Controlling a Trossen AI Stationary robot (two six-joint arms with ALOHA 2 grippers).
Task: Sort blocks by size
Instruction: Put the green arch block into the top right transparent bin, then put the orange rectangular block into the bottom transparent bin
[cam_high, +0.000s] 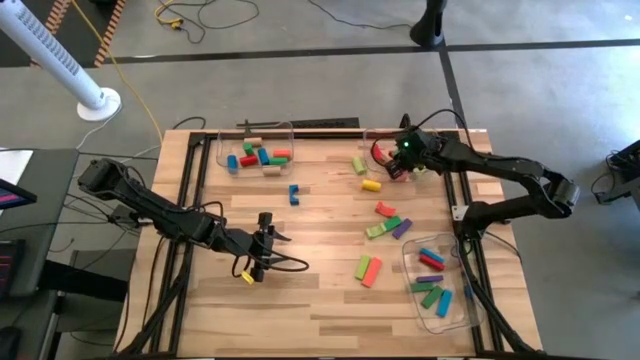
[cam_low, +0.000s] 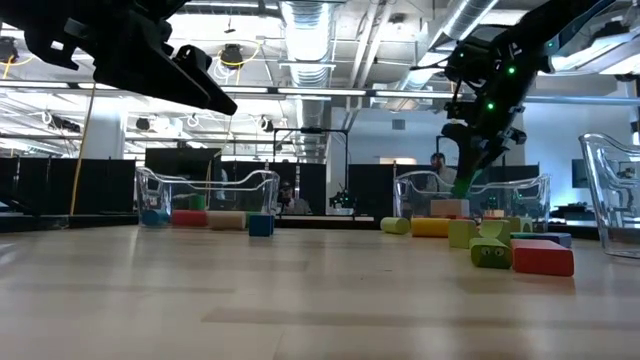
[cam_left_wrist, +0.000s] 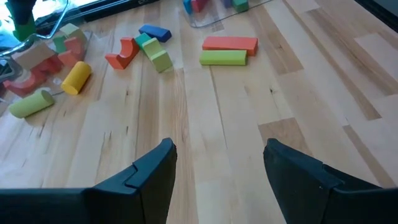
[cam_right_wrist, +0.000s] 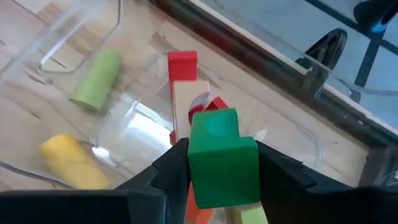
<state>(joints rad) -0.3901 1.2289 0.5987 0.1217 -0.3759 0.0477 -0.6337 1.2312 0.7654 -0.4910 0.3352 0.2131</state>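
My right gripper (cam_high: 402, 160) is at the table's far right, shut on a green block (cam_right_wrist: 221, 155) above a clear tray (cam_high: 380, 140) that holds red (cam_right_wrist: 182, 62) and tan (cam_right_wrist: 186, 93) blocks. My left gripper (cam_high: 265, 245) hangs open over bare wood left of centre, with nothing between its fingers (cam_left_wrist: 155, 168). A small yellow tag is attached to its cable. Loose blocks lie flat mid-table: a blue one (cam_high: 294, 193), a green cylinder (cam_high: 358, 165), a yellow cylinder (cam_high: 371, 185), and a long green (cam_high: 363, 268) and red (cam_high: 373, 271) pair. My right gripper pinches the green block by two opposite sides (cam_right_wrist: 198, 168) between its two fingers. The fingers slant down from above. The block (cam_low: 466, 185) hangs below them, clear of the blocks in the tray.
A second clear tray (cam_high: 255, 150) with several coloured blocks stands at the far left, and a third (cam_high: 435, 285) with several blocks at the near right. Red (cam_high: 384, 209), green (cam_high: 382, 228) and purple (cam_high: 402, 228) blocks lie between the right-hand trays. Bare wood spreads along the near edge.
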